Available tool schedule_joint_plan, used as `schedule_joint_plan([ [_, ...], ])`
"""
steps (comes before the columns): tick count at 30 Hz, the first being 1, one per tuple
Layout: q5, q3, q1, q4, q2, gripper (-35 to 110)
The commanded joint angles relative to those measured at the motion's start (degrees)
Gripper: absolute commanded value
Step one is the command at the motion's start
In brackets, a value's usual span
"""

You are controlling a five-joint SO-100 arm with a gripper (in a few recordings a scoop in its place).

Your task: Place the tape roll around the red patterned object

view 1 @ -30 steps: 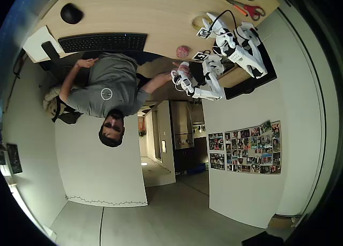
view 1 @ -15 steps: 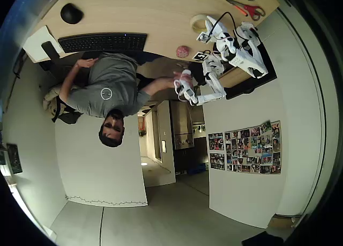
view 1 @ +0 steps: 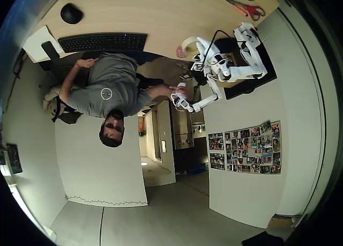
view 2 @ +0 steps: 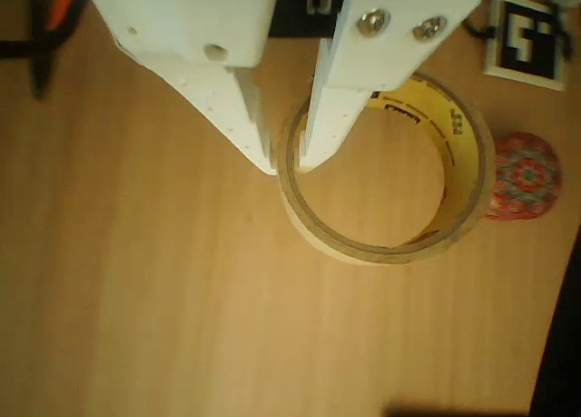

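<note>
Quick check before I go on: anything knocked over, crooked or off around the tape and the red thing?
Nothing looks damaged or spilled. The hand pinches the wall of the tape roll, one finger inside the ring and one outside. The red patterned object sits outside the ring, by its right edge in the wrist view, so it is not yet encircled.

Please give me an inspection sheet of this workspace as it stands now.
Surface: wooden desk, pale grain.
Job's things: tape roll pinched at its wall, beside the red patterned object, which sits outside the ring.
Clutter: scissors, mouse, keyboard, printed marker tag.
Grippers: gripper shut on the roll, one finger inside, one outside.
Cables: black cable over the arm.
Surroundings: person seated at the desk; photo wall.
</note>
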Motion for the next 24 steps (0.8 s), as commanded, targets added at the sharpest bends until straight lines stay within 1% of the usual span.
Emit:
schedule_joint_plan([
  [1, 3.34, -4.13, -5.19, -3.08, -4.66, 0],
  [4, 5.36, -8.70, -8.61, -5.71, -12.66, 0],
  [8, 7.12, -17.05, -12.48, -4.04, -20.21, 0],
  [13, 6.50, -23.99, -15.12, -0.79, -22.15, 0],
  [17, 6.50, -24.70, -16.70, -0.26, -20.48, 0],
  [24, 7.03, -24.87, -19.34, -4.04, -24.43, 0],
])
